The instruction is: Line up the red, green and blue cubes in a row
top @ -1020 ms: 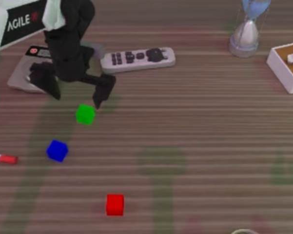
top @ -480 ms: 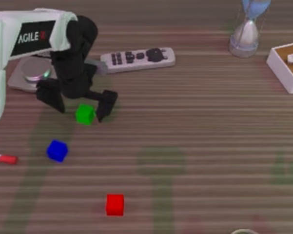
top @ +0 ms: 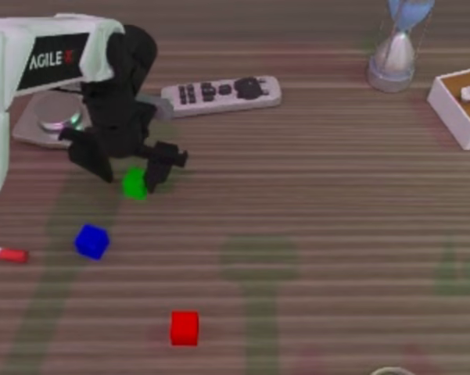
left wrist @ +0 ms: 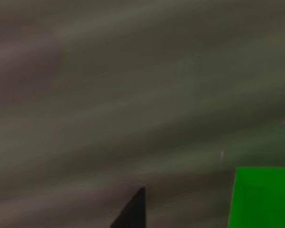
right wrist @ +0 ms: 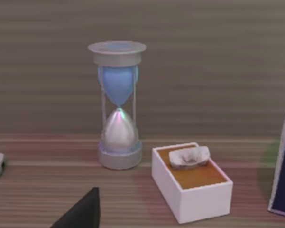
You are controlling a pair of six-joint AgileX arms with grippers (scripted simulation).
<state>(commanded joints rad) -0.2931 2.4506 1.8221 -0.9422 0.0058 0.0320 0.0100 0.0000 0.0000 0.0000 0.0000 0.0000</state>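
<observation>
Down at the table's left side in the top view, the left gripper (top: 131, 167) is seen lowered over the green cube (top: 134, 185), with its two dark fingers (top: 161, 160) on either side of the cube, not yet closed on it. The blue cube (top: 91, 241) is found nearby, closer to the near edge and slightly further left, apart from the green one. The red cube (top: 184, 328) is placed well apart from both, close to the near edge. A grey remote (top: 221, 94) is seen beyond the gripper, a silver scale (top: 43, 123) partly covered by the arm, and a red-and-white pen (top: 5, 254) at the left edge. An hourglass (top: 397, 48) and a white box (top: 462, 106) are set at the far right.

Over to the left wrist view: a large green face of the green cube (left wrist: 262, 197) is shown at the frame's edge, with one dark fingertip (left wrist: 133, 212) beside it over the striped table (left wrist: 133, 95).

Now the right wrist view: the hourglass (right wrist: 117, 111) and the white box (right wrist: 192, 183) are shown standing just beside each other. Whether the right gripper is open or closed cannot be told; only a dark tip is visible.
</observation>
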